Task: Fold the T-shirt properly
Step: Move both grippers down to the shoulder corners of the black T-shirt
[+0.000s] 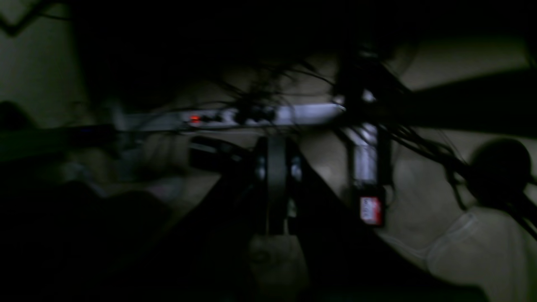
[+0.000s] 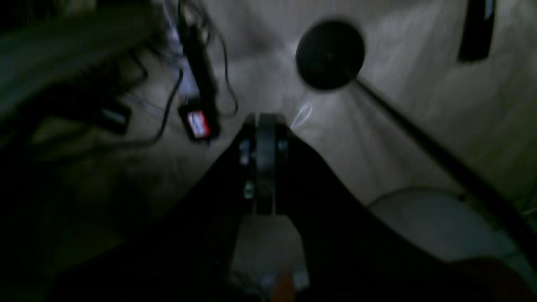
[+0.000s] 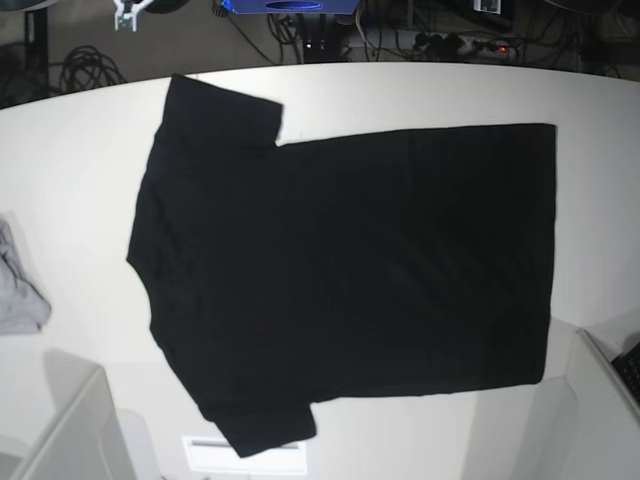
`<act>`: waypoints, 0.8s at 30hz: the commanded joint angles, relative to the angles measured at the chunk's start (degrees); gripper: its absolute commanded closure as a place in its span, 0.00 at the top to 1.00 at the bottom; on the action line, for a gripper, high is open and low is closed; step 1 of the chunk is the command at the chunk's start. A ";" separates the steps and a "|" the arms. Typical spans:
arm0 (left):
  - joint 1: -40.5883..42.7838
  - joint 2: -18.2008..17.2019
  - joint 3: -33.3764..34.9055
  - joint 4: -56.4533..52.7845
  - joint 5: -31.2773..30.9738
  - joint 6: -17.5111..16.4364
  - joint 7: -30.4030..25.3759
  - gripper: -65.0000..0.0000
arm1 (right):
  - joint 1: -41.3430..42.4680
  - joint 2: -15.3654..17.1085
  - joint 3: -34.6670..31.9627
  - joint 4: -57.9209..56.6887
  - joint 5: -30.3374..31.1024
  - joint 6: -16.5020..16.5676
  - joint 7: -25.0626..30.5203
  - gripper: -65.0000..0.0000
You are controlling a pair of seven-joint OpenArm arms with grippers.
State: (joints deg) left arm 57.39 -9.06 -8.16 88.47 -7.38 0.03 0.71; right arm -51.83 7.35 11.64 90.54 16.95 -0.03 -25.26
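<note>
Black T-shirt (image 3: pixel 350 270) spread flat on the white table (image 3: pixel 600 110), collar toward the grey cloth (image 3: pixel 18 290). Left gripper (image 1: pixel 276 188) and right gripper (image 2: pixel 264 167): jaws pressed together, empty.

T-shirt (image 3: pixel 350 270) spread on table (image 3: pixel 400 95), cloth (image 3: pixel 18 290) left.

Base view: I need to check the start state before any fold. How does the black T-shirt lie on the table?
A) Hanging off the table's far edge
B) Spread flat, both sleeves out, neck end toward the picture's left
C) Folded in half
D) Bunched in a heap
B: the T-shirt lies spread open on the white table, one sleeve at the upper left and one at the lower left, with no fold made.
</note>
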 commanded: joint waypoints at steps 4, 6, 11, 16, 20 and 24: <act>4.81 -0.48 -2.96 8.90 0.21 0.27 -1.19 0.00 | -3.51 -0.10 0.19 6.56 0.59 0.16 -1.16 0.00; 6.75 -0.65 -3.48 12.85 0.21 0.27 -1.19 0.00 | -4.56 -0.10 0.19 10.25 0.59 0.16 -1.16 0.00; 10.26 -0.65 -4.10 21.47 0.21 0.27 -1.19 0.00 | -5.18 -0.28 4.14 19.04 0.76 0.16 -5.38 0.00; 10.26 -0.65 -4.19 24.02 -0.23 0.27 -1.19 0.00 | -4.30 -0.37 7.57 24.31 0.76 0.16 -6.44 0.00; 8.86 -0.65 -4.19 24.37 -0.32 0.27 -2.95 0.00 | -1.05 -0.54 8.27 24.49 0.76 0.16 -6.44 0.00; 8.24 -0.65 -4.19 24.19 -0.32 0.27 -9.28 0.00 | 3.53 -0.72 8.10 24.58 0.76 0.34 -6.35 0.00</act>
State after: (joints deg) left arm 64.45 -9.69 -12.19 111.87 -7.62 0.03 -7.38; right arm -48.10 6.39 19.49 114.10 17.85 0.45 -32.82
